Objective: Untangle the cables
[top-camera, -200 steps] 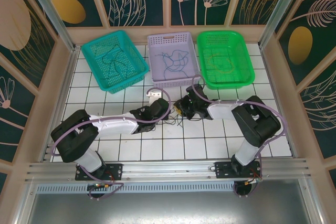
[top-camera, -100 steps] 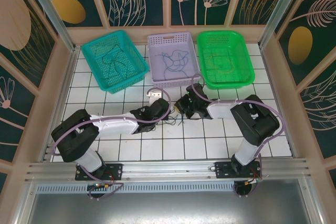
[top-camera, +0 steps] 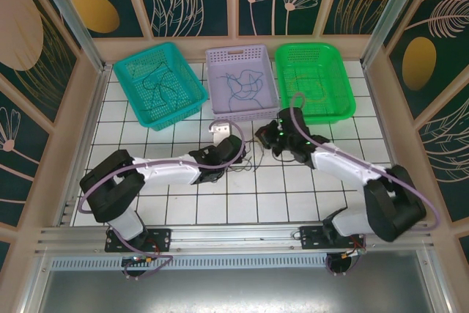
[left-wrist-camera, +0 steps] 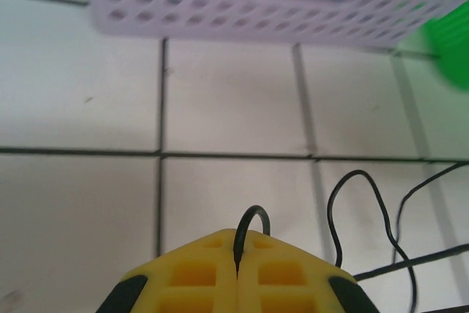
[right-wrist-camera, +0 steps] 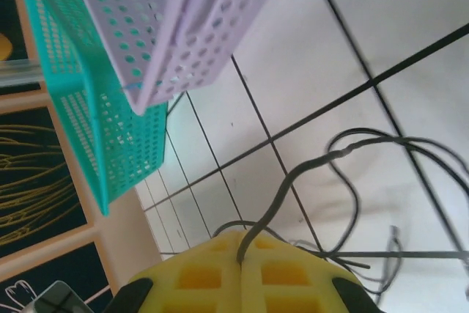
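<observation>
My left gripper (left-wrist-camera: 236, 260) is pinched tight on a black cable that loops out of the seam between its pads. My right gripper (right-wrist-camera: 242, 256) is clamped the same way on a dark one. The rest of the cables (right-wrist-camera: 293, 172) trail loose on the tiles (top-camera: 242, 197) between the two arms. I judge this a pull-apart: draw the grippers apart slowly and low, and ease off if a knot cinches instead of slipping. Beyond stand the teal basket (top-camera: 144, 53), lilac basket (top-camera: 238, 51) and green basket (top-camera: 308, 47); teal and lilac hold cables.
</observation>
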Controlling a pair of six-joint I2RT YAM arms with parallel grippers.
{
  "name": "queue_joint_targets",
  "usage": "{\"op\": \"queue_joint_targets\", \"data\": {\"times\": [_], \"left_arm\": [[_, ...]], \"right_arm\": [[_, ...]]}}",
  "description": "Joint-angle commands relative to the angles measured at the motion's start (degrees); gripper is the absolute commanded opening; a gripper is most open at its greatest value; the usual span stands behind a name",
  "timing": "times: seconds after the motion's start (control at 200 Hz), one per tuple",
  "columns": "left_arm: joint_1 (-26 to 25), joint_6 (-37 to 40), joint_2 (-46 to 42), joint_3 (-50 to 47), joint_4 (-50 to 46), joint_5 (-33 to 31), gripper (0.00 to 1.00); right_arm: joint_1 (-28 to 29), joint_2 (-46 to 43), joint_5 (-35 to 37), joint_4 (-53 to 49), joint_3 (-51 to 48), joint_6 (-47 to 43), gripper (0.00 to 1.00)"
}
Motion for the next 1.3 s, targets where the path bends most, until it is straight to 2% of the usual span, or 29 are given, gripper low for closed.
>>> {"op": "queue_joint_targets", "data": {"times": [0.0, 0.175, 0.375, 0.571, 0.706, 0.906, 1.046, 1.171, 1.291], "left_arm": [[1.14, -1.48, -0.24, -3.77, -12.38, -4.39, 0.0], [2.42, -4.67, -2.46, -5.46, -12.32, -3.56, 0.0], [5.18, -6.6, -6.75, -9.6, -5.9, 1.77, 0.0], [7.88, -6.48, -9.48, -12.93, -4.04, 5.36, 0.11], [8.0, -6.37, -9.6, -13.1, -5.2, 6.89, 0.3], [8.05, -5.66, -8.81, -11.7, -4.61, 11.16, 0.48], [7.95, -4.07, -6.38, -7.75, -4.02, 13.99, 0.61], [7.64, -8.42, -2.53, -5.38, 1.64, 21.12, 0.65], [6.28, -17.67, 2.36, -3.27, 3.51, 25.13, 0.65]], "right_arm": [[-7.13, -6.38, 8.98, -6.17, 2.9, -8.96, 0.0], [-8.93, -7.59, 6.91, -8.12, 6.65, -16.61, 0.0], [-7.26, -5.82, 3.06, -6.71, 5.57, -17.16, 0.0], [-5.24, -4.15, 2.68, -4.3, 3.66, -16.52, 0.0], [-4.97, -2.48, 1.76, -3.68, 3.75, -18.43, 0.0], [-4.65, -0.41, -2.15, -1.69, 3.89, -24.51, 0.0], [-4.51, -1.27, 0.11, -5.1, 4.49, -30.71, 0.0], [-4.99, -1.92, 0.32, -5.96, 3.72, -32.49, 0.0], [-5.17, -1.92, -0.05, -5.03, 2.8, -32.08, 0.0]]}}
